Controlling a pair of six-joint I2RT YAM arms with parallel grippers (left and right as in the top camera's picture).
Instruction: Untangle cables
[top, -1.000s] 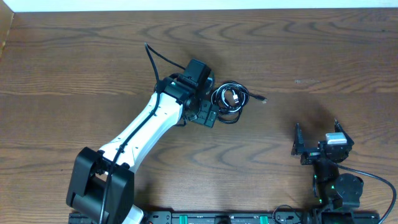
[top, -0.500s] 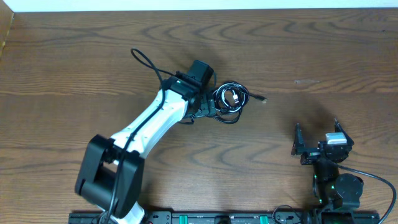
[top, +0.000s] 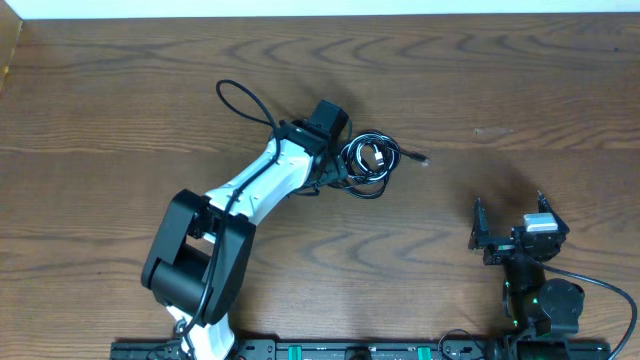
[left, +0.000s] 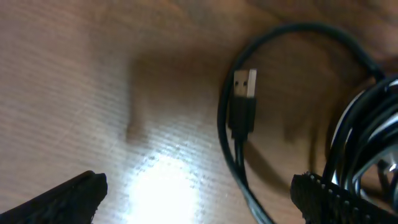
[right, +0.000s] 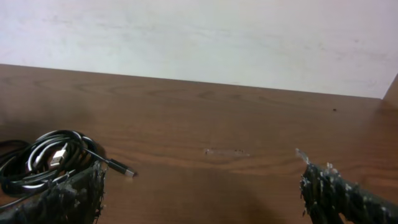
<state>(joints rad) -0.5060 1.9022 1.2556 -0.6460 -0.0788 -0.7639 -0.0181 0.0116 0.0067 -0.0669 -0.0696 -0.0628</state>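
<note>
cables (top: 367, 162) coiled mid-table (top: 500, 90), touching left gripper (left: 196, 198), which is spread wide and empty with one loop between its fingers. right gripper (top: 510, 225) also wide, empty, well apart near the front edge. risk: pinching several strands together and dragging the whole coil, tightening loops, with no second hold to pin it. loose tail lying left-right, tail plug (top: 421, 159) pointing right; usb plug (left: 244, 93) pointing up in the left wrist view.

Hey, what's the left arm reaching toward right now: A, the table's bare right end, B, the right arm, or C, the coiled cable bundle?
C: overhead, the left arm ends beside the coiled cable bundle, and its open fingers face a USB plug.
</note>
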